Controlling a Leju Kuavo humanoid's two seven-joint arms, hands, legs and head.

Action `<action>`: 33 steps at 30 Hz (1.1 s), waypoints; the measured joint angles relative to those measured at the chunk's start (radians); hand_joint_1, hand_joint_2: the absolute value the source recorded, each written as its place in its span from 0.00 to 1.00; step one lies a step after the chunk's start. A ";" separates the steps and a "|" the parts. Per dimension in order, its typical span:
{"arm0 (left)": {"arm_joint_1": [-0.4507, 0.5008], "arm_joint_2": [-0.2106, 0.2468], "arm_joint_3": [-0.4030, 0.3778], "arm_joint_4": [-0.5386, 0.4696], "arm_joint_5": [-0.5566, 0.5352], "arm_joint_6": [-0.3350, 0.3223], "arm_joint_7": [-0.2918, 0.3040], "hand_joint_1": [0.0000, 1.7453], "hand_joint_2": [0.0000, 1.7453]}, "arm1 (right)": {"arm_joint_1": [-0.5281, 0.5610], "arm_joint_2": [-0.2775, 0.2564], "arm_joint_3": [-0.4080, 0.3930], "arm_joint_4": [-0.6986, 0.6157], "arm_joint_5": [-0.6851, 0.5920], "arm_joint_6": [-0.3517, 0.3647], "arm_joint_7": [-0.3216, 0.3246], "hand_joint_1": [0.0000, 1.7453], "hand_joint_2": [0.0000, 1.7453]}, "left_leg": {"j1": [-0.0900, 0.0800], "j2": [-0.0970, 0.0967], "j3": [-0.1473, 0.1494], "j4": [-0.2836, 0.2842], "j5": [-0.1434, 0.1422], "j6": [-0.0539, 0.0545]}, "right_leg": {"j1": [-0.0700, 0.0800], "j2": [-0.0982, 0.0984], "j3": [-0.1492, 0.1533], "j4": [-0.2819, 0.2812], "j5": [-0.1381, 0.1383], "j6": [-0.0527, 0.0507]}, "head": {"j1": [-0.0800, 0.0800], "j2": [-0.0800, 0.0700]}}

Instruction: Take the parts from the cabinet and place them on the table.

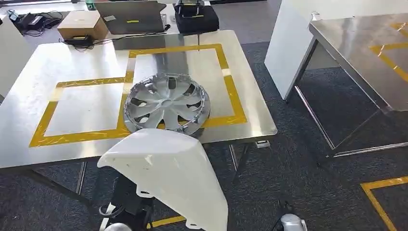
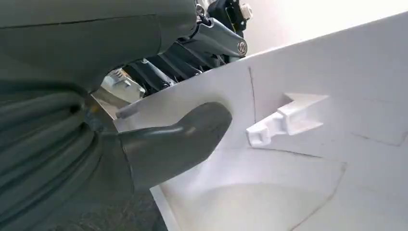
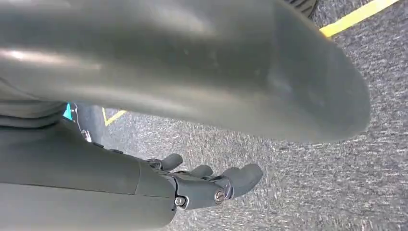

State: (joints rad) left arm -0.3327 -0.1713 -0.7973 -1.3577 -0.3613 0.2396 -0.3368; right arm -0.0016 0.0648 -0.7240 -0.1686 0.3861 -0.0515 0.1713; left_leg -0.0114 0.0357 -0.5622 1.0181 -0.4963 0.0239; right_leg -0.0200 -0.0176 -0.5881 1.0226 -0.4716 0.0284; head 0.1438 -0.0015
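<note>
I had my left hand (image 2: 159,144) clamped on the white panel (image 1: 168,173) (right hand (image 3: 211,183) empty, fingers apart), table (image 1: 82,62) just ahead, so next: set it down.

L hand (image 2: 159,144) grips white part (image 2: 308,144); R hand (image 3: 211,185) hangs, fingers apart.

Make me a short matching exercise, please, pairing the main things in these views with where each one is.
Things:
1. hubcap
2. white panel
3. cardboard box
4. right hand

Places:
A. held by the left hand
B. hanging over the carpet, holding nothing
C. lying on the steel table, across the yellow tape
D. beyond the table's far edge

Pairs: 1-C, 2-A, 3-D, 4-B
</note>
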 joint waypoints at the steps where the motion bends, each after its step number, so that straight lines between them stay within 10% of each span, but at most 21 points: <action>1: 0.000 0.000 0.000 0.000 0.000 0.000 0.000 1.00 1.00 | 0.000 0.000 -0.001 0.000 0.000 0.000 0.000 0.00 0.00 | 0.000 -0.001 0.001 -0.002 0.002 -0.004 | 0.000 0.000 0.000 0.000 -0.001 -0.002 | 0.000 0.000; 18: 0.000 0.000 0.000 -0.002 0.000 -0.003 0.008 1.00 1.00 | 0.000 0.000 -0.009 0.000 0.012 0.004 0.000 0.00 0.00 | 0.001 -0.001 0.001 -0.003 0.004 -0.015 | 0.001 0.000 0.000 0.001 -0.001 -0.005 | 0.000 0.000; 28: -0.002 -0.002 0.000 -0.004 0.001 -0.012 0.013 1.00 1.00 | -0.001 0.001 -0.017 0.000 0.013 0.010 0.000 0.00 0.00 | 0.006 0.002 0.010 -0.016 0.014 0.011 | -0.008 0.004 0.003 -0.004 0.004 0.016 | 0.000 0.000; 33: -0.004 -0.007 0.000 -0.004 0.001 -0.011 0.017 1.00 1.00 | 0.002 -0.002 -0.018 0.000 0.016 0.010 0.000 0.00 0.00 | 0.008 0.014 0.008 -0.018 0.018 0.019 | -0.009 0.011 -0.139 0.298 -0.136 0.030 | 0.006 0.000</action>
State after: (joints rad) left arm -0.3368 -0.1781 -0.7973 -1.3615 -0.3605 0.2281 -0.3201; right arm 0.0001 0.0633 -0.7416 -0.1686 0.4017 -0.0416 0.1713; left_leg -0.0030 0.0497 -0.5541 0.9997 -0.4779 0.0431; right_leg -0.0294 -0.0070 -0.7276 1.3207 -0.6073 0.0584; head 0.1499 -0.0015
